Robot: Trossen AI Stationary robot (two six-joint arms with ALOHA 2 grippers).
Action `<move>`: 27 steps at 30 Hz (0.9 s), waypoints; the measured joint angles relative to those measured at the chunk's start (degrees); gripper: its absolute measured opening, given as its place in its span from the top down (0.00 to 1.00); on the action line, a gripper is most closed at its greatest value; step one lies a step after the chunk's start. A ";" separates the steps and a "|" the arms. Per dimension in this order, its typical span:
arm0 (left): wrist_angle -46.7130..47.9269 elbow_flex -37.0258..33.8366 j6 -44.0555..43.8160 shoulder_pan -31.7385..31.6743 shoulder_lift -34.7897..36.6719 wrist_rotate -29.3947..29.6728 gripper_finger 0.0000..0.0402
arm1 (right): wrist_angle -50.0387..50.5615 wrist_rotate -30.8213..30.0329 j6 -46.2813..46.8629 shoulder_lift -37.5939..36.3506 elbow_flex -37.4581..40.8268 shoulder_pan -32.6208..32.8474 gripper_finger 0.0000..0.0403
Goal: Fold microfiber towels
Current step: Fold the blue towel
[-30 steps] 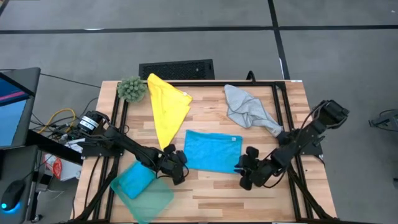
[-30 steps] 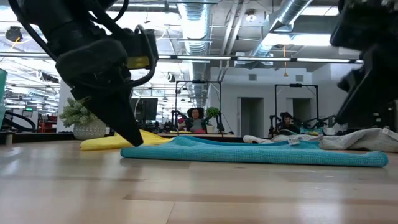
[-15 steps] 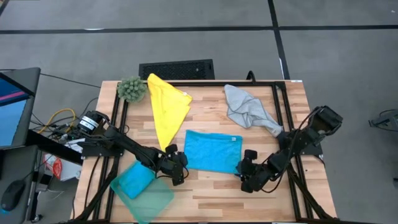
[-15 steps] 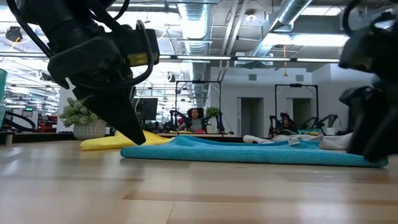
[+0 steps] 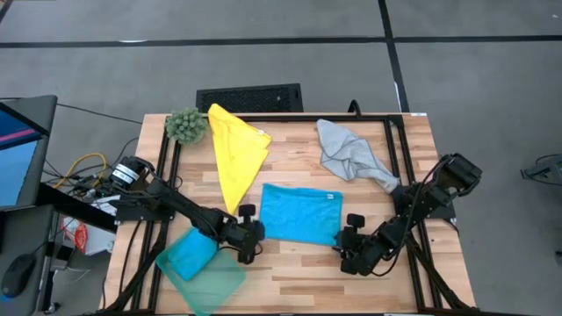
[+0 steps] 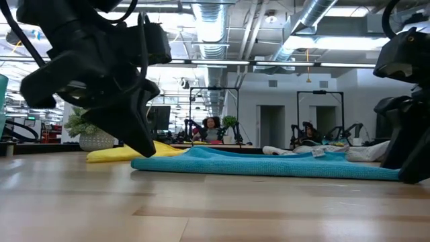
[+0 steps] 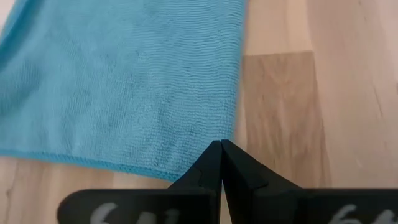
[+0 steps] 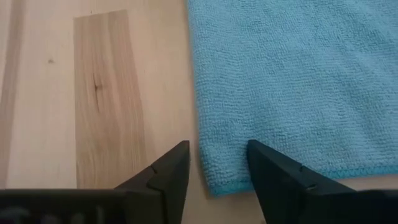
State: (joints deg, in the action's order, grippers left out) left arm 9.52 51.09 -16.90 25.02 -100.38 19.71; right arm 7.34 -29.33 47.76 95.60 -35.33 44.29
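A bright blue towel (image 5: 299,213) lies spread flat on the wooden table (image 5: 290,272), its long edge showing in the low view (image 6: 269,167). My left gripper (image 7: 221,144) is shut, its tips at the towel's near left corner (image 5: 263,235). My right gripper (image 8: 216,152) is open and straddles the towel's near edge at the near right corner (image 8: 214,183): one finger over bare wood, the other over the cloth. A yellow towel (image 5: 235,154), a grey towel (image 5: 351,154) and a teal towel (image 5: 200,266) lie apart from both grippers. My left gripper's shut fingers (image 7: 205,171) come slanting down over the blue towel's near left corner and hide it; I cannot tell whether they touch the cloth. My right gripper's fingers (image 8: 277,177) slant down at the near right corner; whether they touch the cloth cannot be told.
A fuzzy green plant ball (image 5: 185,125) stands at the far left corner beside the yellow towel. The teal towel lies in a see-through bin on the table. Bare wood (image 5: 299,263) lies between the blue towel and the near edge. A black frame (image 5: 395,175) borders the table.
My right gripper has come down toward the blue towel's near right corner until its fingers stand at the table. My left gripper has stayed in place and rolled about its own pointing line. The blue towel has not moved.
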 joint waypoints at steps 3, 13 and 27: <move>0.00 0.00 3.64 0.00 -0.02 -2.47 0.98 | 0.12 -0.12 -0.06 -0.35 0.04 -0.13 0.55; 1.08 1.45 9.19 0.04 2.13 -5.39 0.73 | 0.19 -0.16 0.12 -0.36 0.08 -0.11 0.53; 2.12 0.28 8.72 -0.23 -1.05 -3.02 0.49 | 0.05 -0.39 0.25 -0.36 0.15 -0.04 0.55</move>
State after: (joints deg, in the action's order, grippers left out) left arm 11.64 51.37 -8.18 24.78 -101.43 16.68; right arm 7.40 -29.72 48.01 95.24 -35.18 44.25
